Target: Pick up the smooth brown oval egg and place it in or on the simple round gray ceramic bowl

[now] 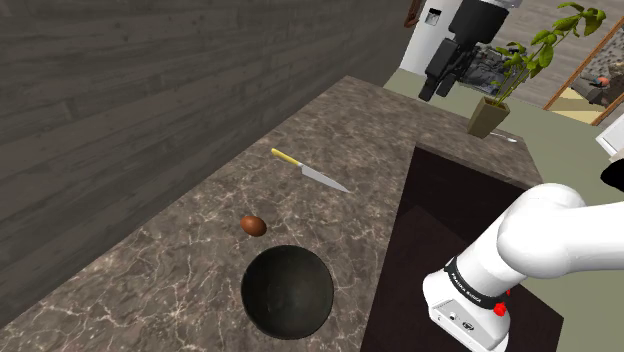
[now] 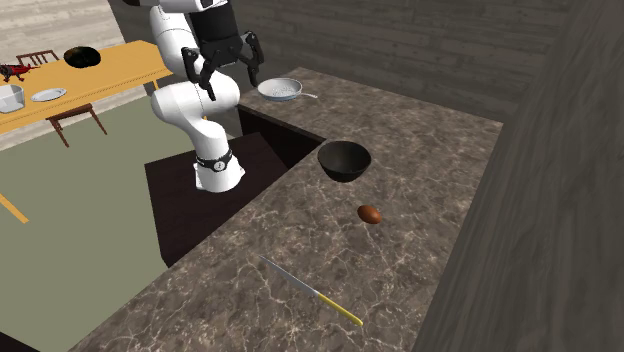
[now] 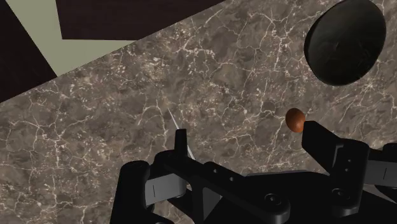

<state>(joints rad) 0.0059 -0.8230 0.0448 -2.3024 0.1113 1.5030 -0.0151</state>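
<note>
Brown stone-patterned surface [image 1: 330, 130] veined in white, hard and flat, backed by a grey plank wall. Resting on it: small smooth brown oval egg [image 1: 253, 225], lying on its side near, yet not touching, the round near-black bowl [image 1: 288, 290] with a thick rim and a deep plain hollow; further along, well apart, a slim knife with pale blade and yellow handle [image 1: 310, 172]. Poised high, well clear of all three: black two-finger hand [image 3: 246, 130], unclenched, with fingers spread apart and nothing between them. Risks, as judged from here: rounded, glossy shell likely to squirt out from flat pads if clasped off-centre or toward a tapered end; likely to roll across the hard slab if bumped by one finger on the descent, with no lip to stop it; possibly to crack under too hard a squeeze, or on a drop from height into the hard bowl. Also some chance of clipping the bowl's rim, given the modest gap between egg and bowl
</note>
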